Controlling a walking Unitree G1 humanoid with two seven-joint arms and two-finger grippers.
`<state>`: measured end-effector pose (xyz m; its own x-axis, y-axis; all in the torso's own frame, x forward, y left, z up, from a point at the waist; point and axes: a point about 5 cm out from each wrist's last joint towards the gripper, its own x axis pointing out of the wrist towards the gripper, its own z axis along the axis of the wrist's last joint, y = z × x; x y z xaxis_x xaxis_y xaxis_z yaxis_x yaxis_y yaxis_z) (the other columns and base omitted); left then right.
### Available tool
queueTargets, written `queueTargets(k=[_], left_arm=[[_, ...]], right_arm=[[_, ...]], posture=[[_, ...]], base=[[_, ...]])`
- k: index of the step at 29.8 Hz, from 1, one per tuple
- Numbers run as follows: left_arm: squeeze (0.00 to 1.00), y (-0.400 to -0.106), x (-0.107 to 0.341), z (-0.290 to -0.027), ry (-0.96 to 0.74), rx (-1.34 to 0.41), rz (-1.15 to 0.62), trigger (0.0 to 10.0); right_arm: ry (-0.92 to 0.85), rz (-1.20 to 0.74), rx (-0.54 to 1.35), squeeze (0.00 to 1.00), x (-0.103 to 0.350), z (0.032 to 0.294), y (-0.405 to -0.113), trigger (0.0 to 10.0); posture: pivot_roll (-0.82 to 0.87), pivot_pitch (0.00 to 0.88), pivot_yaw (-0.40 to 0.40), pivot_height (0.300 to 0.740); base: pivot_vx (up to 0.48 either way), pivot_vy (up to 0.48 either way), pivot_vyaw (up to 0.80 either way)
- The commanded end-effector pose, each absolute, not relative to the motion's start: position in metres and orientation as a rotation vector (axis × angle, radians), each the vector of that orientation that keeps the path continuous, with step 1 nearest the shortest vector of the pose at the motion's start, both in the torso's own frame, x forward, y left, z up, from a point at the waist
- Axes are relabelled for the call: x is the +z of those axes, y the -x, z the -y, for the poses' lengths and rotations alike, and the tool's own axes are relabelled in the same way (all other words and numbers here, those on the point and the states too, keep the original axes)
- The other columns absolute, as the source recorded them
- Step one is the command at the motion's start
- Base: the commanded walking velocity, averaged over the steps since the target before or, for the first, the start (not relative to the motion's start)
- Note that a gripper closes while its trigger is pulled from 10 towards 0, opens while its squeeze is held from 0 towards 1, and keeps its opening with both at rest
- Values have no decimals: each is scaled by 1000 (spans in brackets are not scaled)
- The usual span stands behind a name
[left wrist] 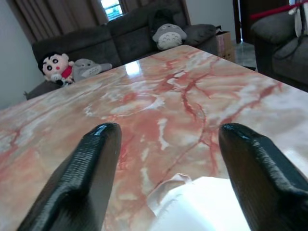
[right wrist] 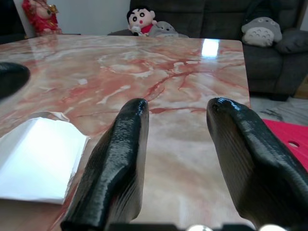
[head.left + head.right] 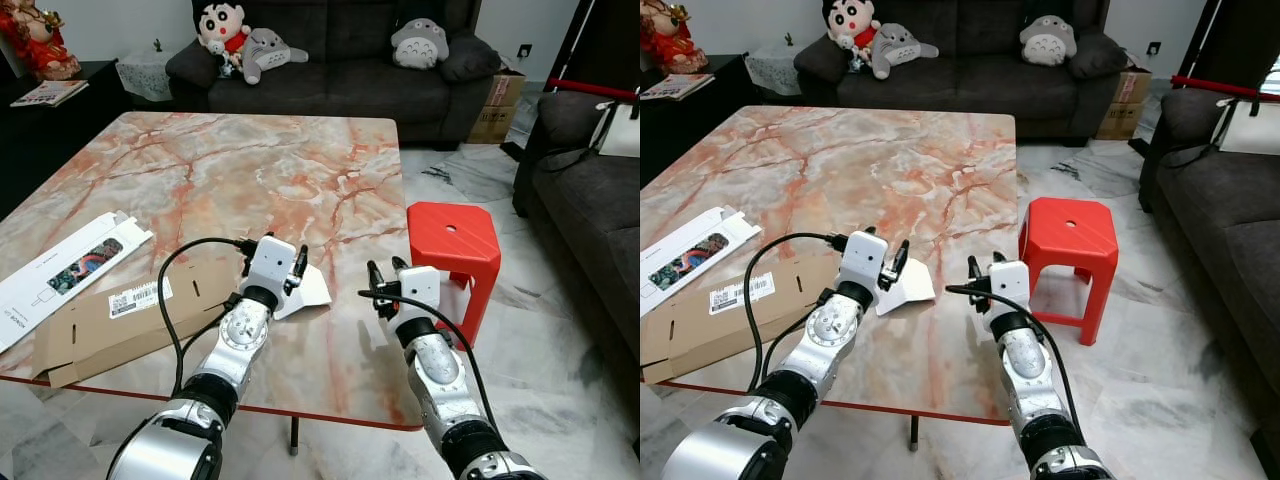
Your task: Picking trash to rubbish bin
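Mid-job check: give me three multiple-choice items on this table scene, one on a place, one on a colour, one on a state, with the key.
1. Where is the white paper?
A. on the stool
B. on the table by the left gripper
C. on the sofa

2. What colour is the stool?
A. red
B. blue
C. black

3. How are the left gripper's fingers?
A. shut on the paper
B. shut on nothing
C. open

Key: B, the paper lies on the marble table right at the left gripper; A, the stool beside the table is red; C, the left wrist view shows its fingers apart with the paper between and beyond them.
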<state>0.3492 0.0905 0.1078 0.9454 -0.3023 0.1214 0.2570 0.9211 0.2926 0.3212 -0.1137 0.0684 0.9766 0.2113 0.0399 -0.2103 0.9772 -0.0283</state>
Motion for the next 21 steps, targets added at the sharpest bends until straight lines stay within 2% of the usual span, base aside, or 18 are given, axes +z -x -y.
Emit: queueTargets(k=[1, 4, 8, 14, 15, 21], left_arm=[[1000, -347, 108, -88, -317, -332, 183, 10000], [1000, -346, 107, -84, -360, -375, 188, 10000], [1000, -340, 108, -77, -574, -510, 254, 10000], [1000, -335, 109, -75, -715, -619, 302, 10000], [0, -333, 108, -75, -756, -645, 311, 10000], [0, -329, 102, -82, -945, -787, 284, 10000]], right_arm=[[21, 44, 216, 0, 69, 112, -322, 10000], [22, 43, 216, 0, 69, 112, -322, 10000], [23, 40, 216, 0, 68, 112, -321, 10000], [21, 36, 219, 0, 67, 111, -321, 10000], [21, 35, 220, 0, 67, 111, -321, 10000], [24, 31, 227, 0, 67, 110, -321, 10000]], posture=[[138, 22, 21, 740], [140, 23, 21, 740], [141, 21, 22, 740], [144, 20, 23, 740], [144, 20, 23, 740], [151, 10, 23, 740]], base=[[0, 0, 0], [0, 0, 0], [0, 0, 0], [0, 0, 0], [0, 0, 0], [0, 0, 0]])
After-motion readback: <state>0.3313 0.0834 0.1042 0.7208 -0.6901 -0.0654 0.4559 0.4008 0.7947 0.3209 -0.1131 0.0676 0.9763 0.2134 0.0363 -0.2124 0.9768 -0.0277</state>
